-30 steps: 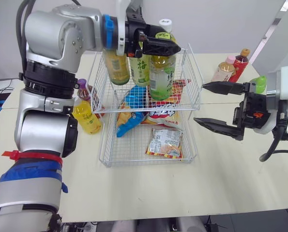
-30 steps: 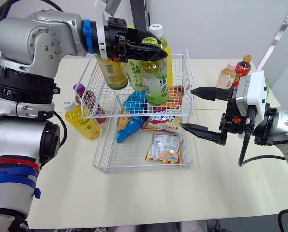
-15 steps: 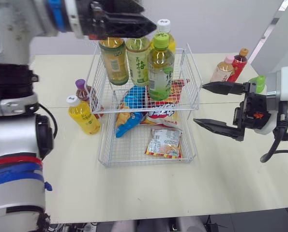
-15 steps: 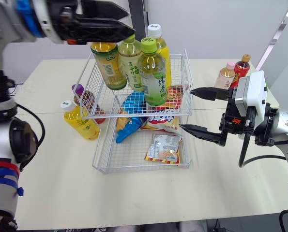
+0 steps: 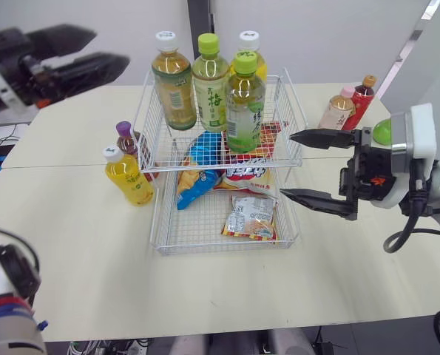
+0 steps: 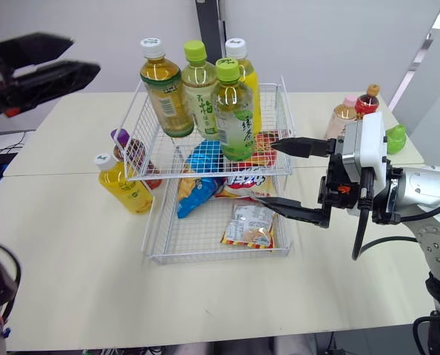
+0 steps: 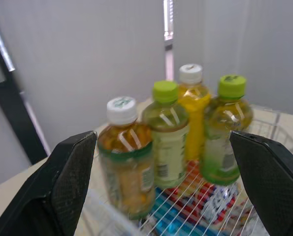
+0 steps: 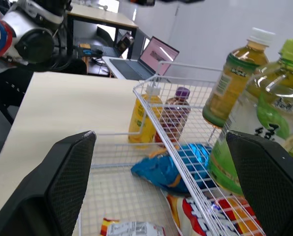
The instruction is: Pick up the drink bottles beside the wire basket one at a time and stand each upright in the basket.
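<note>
Left gripper (image 5: 110, 48) high at far left, jaws apart, empty; right gripper (image 5: 288, 166) lower, jaws spread wide.

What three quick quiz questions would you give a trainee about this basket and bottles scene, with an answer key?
1. Count: how many bottles stand upright in the upper wire basket?
2. True or false: the right gripper is shut on a bottle.
3. Pick one: the yellow bottle on the table at the basket's left has a cap that is A white, B red, C blue.
Key: 1. Four. 2. False; it is open and empty. 3. A.
</note>
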### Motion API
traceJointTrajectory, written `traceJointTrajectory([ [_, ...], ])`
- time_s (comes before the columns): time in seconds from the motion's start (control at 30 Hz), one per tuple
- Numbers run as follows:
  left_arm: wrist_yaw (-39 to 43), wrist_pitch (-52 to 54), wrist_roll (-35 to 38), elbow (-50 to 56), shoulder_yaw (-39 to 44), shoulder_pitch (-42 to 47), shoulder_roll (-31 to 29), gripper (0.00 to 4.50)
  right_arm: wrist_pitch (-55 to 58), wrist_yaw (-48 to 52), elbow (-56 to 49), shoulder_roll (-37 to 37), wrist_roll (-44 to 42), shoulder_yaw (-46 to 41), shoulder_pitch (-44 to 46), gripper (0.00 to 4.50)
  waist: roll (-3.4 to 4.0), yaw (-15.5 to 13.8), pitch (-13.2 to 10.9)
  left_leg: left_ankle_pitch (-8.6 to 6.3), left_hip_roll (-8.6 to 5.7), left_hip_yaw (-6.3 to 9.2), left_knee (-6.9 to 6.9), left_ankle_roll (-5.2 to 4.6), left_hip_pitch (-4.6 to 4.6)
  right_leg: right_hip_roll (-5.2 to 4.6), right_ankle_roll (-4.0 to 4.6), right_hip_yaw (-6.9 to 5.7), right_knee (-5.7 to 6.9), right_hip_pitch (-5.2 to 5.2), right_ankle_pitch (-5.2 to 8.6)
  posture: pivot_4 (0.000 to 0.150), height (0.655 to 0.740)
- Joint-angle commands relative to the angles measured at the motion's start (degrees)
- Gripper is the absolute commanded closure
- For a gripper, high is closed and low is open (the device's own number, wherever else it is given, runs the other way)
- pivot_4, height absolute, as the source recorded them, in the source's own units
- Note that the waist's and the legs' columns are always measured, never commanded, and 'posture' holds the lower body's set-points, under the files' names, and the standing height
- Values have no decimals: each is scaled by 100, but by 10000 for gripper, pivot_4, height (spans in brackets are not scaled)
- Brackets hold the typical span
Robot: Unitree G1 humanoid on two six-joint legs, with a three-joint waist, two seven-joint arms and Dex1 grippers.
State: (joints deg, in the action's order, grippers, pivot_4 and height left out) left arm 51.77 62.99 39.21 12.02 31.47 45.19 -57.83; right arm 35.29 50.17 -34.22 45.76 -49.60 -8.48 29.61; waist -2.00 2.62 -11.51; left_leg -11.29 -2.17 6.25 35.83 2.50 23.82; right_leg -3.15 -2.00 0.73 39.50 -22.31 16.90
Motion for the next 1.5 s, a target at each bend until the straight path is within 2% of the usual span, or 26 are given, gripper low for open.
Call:
traceJointTrajectory([
  [0.03,-61,-173,-16,397,793,-761,-229,352,-126,-7,-162,-86,37,118,64,0,0,-26,0,0,0,-1,-1,0,-1,0,0,1,-1,0,0,1500,7400],
  [0.17,94,-581,-260,454,1577,-2177,-168,352,-254,26,-161,-201,306,390,50,0,0,-75,0,-1,2,-1,1,0,-1,-1,0,5,-3,0,-1,1500,7400],
  [0.3,139,-1066,-430,474,2017,-3293,90,352,-326,22,-150,-239,455,483,64,0,0,-83,1,-1,11,-3,-1,0,-4,-8,1,12,-14,0,-1,1500,7400],
  [0.5,-53,-1515,-416,561,2061,-4132,528,352,-284,81,-196,-227,319,417,36,0,-3,-110,3,-1,34,-5,-2,0,-2,-5,16,11,-47,8,-22,1500,7400],
  [0.67,-531,-1740,-342,736,1659,-4127,909,352,-361,81,-268,-284,348,453,-80,0,-4,-111,4,-1,47,-9,-1,1,-3,1,23,11,-49,6,-29,1500,7400],
  [0.9,-1664,-1775,-259,1052,919,-3504,1579,352,-233,-16,-368,-171,470,479,-164,0,-7,-113,6,-1,49,-15,2,1,-3,7,18,7,-48,6,-35,1500,7400],
  [1.27,-2639,-1970,-345,950,111,-2938,2080,352,-269,-79,-541,-145,528,466,-307,0,-7,-113,6,-1,49,-25,0,0,-3,15,16,5,-46,7,-37,1500,7400],
  [1.5,-3012,-2198,-839,606,-455,-2680,2119,352,-220,-91,-623,-124,487,473,-346,0,-9,-112,7,-1,46,-29,1,0,-3,19,13,6,-46,8,-39,1500,7400],
])
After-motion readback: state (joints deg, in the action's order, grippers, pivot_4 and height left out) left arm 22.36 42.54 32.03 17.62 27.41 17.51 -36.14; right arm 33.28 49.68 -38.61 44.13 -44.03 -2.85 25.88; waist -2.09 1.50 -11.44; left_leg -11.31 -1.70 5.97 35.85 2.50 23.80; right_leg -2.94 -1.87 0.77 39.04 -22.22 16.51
